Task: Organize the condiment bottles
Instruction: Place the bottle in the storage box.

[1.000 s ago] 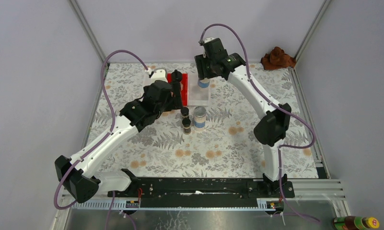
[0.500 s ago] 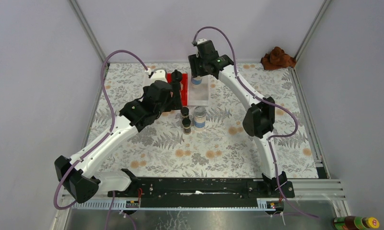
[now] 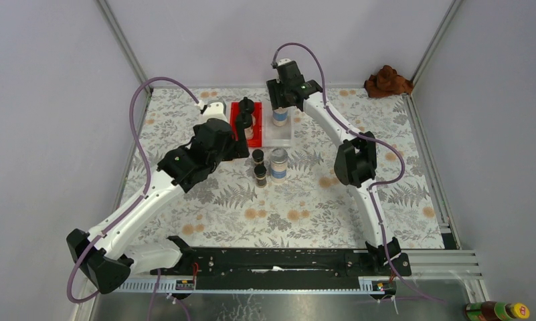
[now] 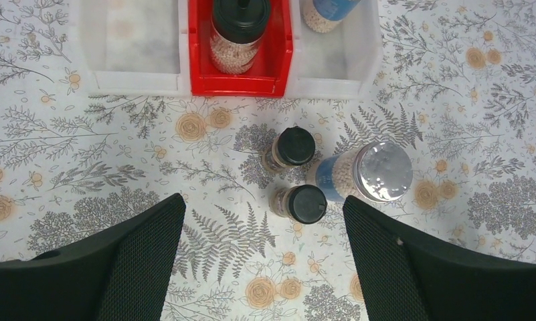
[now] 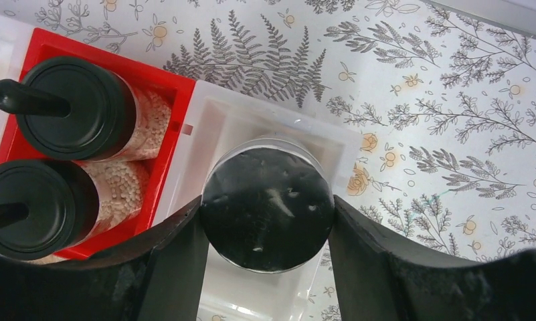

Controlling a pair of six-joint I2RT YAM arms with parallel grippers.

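My right gripper (image 5: 266,217) is shut on a silver-lidded, blue-label jar (image 5: 268,194) and holds it inside the white bin (image 5: 238,110); the top view shows the same jar (image 3: 280,118). Two clear jars with black domed caps (image 5: 74,107) (image 5: 34,207) stand in the red bin (image 5: 174,83). Two slim dark jars (image 4: 295,147) (image 4: 305,204) and the second silver-lidded jar (image 4: 382,172) stand on the table in front of the bins. My left gripper (image 4: 265,261) is open and empty, hovering just short of the slim jars.
Another white bin (image 4: 131,73) sits left of the red one. A brown cloth (image 3: 387,81) lies at the back right corner. A brown yellow-capped bottle (image 3: 498,311) lies outside the frame at the near right.
My right gripper has carried the silver-lidded jar left and down into the white bin. My left arm has drawn back from the red bin toward the near left.
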